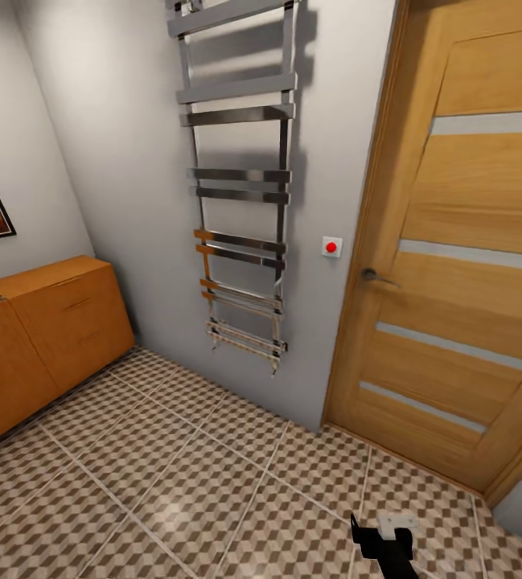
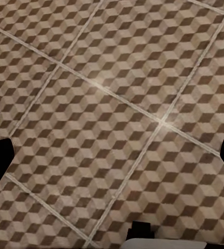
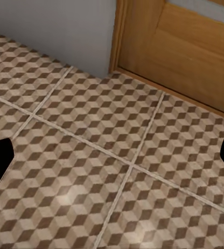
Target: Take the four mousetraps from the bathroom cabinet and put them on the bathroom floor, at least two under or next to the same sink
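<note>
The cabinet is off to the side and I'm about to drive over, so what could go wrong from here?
1. The cabinet sits at the head view's left edge; turning toward it could swing the low right end effector toward the door.
2. The towel rail juts from the wall beside the route and could snag an arm.
3. Only what looks like one mousetrap is visible yet, on top of the cabinet, so where the others are is unknown.

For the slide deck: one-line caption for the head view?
Robot faces a bathroom corner: cabinet at left, chrome towel rail on the wall, wooden door at right, over the bathroom floor.
</note>
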Robot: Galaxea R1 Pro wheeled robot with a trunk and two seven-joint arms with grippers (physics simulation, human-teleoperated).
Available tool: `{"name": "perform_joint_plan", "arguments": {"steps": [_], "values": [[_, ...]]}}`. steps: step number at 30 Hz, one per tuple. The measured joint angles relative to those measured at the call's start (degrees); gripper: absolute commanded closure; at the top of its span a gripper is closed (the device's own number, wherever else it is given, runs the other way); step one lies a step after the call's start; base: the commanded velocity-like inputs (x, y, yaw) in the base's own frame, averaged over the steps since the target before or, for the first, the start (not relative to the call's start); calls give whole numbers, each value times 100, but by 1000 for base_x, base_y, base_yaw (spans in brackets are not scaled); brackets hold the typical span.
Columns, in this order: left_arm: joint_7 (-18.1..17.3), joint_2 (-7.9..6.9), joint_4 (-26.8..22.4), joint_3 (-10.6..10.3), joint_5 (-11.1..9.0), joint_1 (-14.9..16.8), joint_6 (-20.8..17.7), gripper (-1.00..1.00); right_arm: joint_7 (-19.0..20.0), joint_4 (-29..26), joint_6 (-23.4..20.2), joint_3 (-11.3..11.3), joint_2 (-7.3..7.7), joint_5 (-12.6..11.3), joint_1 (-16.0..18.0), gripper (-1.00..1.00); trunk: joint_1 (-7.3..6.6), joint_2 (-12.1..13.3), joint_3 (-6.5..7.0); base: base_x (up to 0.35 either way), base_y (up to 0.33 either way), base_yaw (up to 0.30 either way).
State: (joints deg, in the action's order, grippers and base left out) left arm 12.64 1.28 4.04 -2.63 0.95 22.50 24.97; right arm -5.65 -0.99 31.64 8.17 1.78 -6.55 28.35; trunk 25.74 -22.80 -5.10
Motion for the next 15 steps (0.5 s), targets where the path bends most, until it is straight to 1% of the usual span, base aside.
{"name": "perform_joint_plan", "arguments": {"steps": [7, 15], "values": [[1, 0, 0, 0, -1, -2, 0, -100, 1, 0, 0, -2, -31, 1, 0, -100, -1, 0, 0, 168, 0, 289], [1, -15, -2, 1, -1, 0, 0, -100, 1, 0, 0, -1, -38, 1, 0, -100, -2, 0, 0, 246, 0, 289]]}}
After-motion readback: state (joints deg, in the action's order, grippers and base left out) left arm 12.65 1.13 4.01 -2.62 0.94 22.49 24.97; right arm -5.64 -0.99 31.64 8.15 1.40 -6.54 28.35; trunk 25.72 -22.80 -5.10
